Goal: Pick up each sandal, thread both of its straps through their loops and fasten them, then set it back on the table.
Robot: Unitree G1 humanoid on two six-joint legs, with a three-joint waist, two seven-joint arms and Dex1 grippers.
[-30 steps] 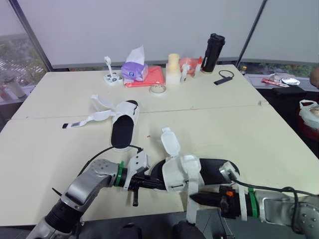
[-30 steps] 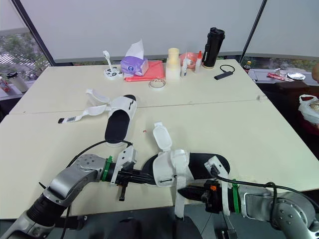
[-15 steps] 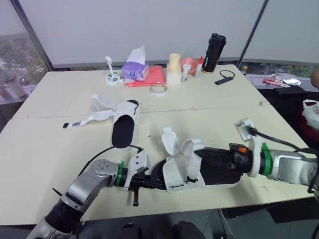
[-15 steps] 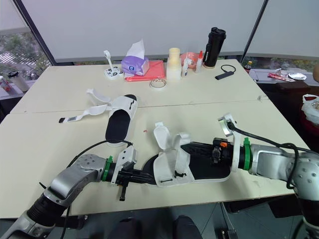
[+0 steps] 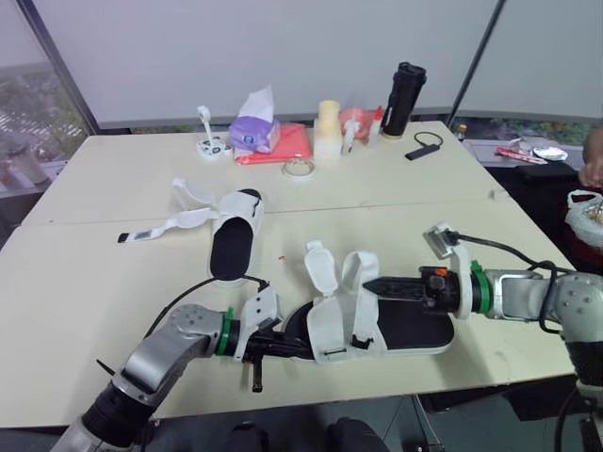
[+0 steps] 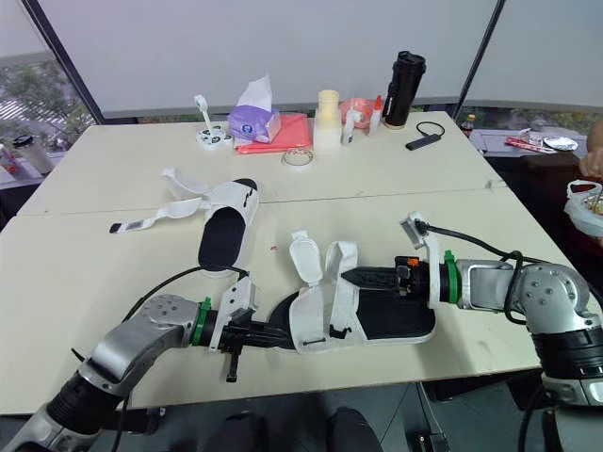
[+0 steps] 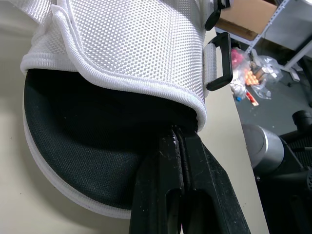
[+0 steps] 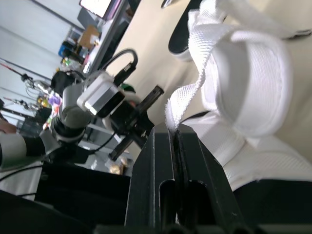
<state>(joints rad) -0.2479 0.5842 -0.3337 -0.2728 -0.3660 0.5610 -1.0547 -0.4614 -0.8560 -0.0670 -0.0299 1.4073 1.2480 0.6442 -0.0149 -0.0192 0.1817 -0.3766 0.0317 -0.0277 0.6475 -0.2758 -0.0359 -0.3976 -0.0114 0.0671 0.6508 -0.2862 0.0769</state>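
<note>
The near sandal (image 5: 415, 327), black sole with a white mesh upper (image 7: 112, 58), lies by the table's front edge. My left gripper (image 5: 285, 346) is shut on the sole at its toe end (image 7: 178, 139). My right gripper (image 5: 367, 284) reaches in over the heel and is shut on the end of a white strap (image 8: 243, 63), which arcs up over the upper (image 5: 355, 268). A black loop (image 7: 219, 61) sticks out from the upper's side. The second sandal (image 5: 236, 240) lies further back on the left, its straps spread loose.
Along the table's (image 5: 104, 282) far edge stand a tissue box (image 5: 254, 127), a red cloth (image 5: 287, 146), a tape roll (image 5: 299, 169), a pale bottle (image 5: 327, 132) and a black flask (image 5: 402, 99). A person's hand (image 5: 594, 160) is at the right edge.
My right gripper has risen from the table's front edge to above the sandal's heel, carrying the strap up and over the upper. My left gripper has stayed on the toe.
</note>
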